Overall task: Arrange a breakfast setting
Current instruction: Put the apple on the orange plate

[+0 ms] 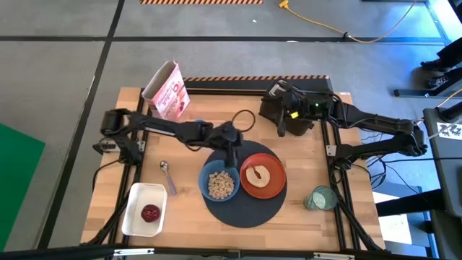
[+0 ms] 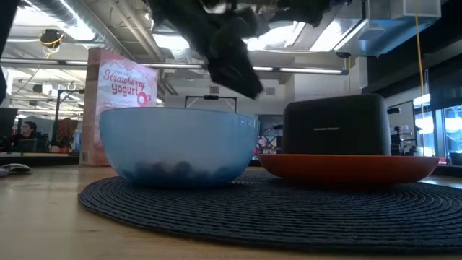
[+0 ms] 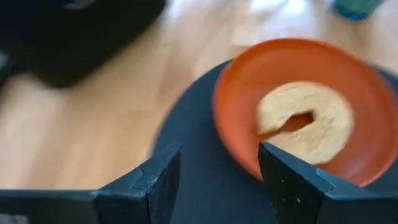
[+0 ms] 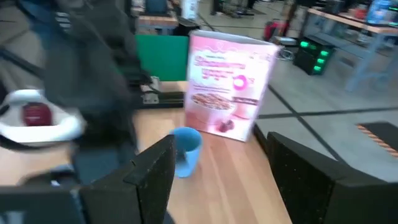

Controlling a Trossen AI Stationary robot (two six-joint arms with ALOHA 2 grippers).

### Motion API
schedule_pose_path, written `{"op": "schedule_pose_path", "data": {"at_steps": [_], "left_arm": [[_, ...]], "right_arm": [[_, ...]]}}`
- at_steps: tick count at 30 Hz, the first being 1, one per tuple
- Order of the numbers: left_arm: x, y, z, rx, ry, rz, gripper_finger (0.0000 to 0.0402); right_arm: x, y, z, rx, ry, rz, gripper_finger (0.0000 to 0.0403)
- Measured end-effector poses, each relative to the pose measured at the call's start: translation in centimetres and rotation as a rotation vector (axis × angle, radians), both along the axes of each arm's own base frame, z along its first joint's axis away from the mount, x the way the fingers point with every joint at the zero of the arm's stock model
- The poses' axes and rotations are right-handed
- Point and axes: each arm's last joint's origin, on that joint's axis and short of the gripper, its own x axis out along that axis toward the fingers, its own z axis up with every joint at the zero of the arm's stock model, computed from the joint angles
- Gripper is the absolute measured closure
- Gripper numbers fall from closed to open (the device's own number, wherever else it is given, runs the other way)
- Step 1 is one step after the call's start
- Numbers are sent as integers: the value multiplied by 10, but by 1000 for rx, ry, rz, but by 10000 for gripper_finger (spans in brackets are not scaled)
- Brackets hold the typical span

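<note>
The dark round mat [image 1: 249,206] lies at the table's near middle. On it stand the blue bowl [image 1: 219,182] with cereal [image 1: 220,185] and the orange plate [image 1: 262,175] with a ring of bread [image 1: 258,174]. The plate [image 3: 292,106] and bread [image 3: 311,118] also show in the left wrist view. My left gripper [image 1: 232,150] is open and empty [image 3: 217,180], above the mat's far edge, just beyond the bowl. My right gripper [image 1: 277,94] is open and empty [image 4: 221,180], above the black toaster [image 1: 290,117]. The metal spoon [image 1: 167,175] lies left of the mat. The dark red fruit [image 1: 150,212] sits in the white tray [image 1: 136,220]. The pale green cup [image 1: 320,198] is right of the mat.
A pink cereal box [image 1: 167,90] stands at the far left of the table. The toaster stands at the far right of the middle. Bare wood shows between the mat and the cup and along the near edge.
</note>
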Motion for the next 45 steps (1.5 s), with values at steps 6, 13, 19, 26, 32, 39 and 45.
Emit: {"op": "schedule_pose_path", "data": {"at_steps": [6,13,19,26,32,39,45], "left_arm": [[-54,-9,15,163,166,174,193],[-107,13,14,145,275,357,193],[-121,33,19,50,314,382,200],[-140,32,11,17,517,428,217],[-161,5,18,-22,610,482,220],[-184,-43,29,-245,646,438,221],[-203,-90,37,-412,721,267,226]], "right_arm": [[-1,-1,-4,6,47,-31,164],[0,-1,-4,2,34,-30,164],[0,-1,-3,4,31,-22,164],[-1,0,-9,25,90,-24,164],[-5,1,-18,52,188,-25,164],[-4,1,-31,77,211,-30,164],[-3,0,-37,79,198,-32,164]]}}
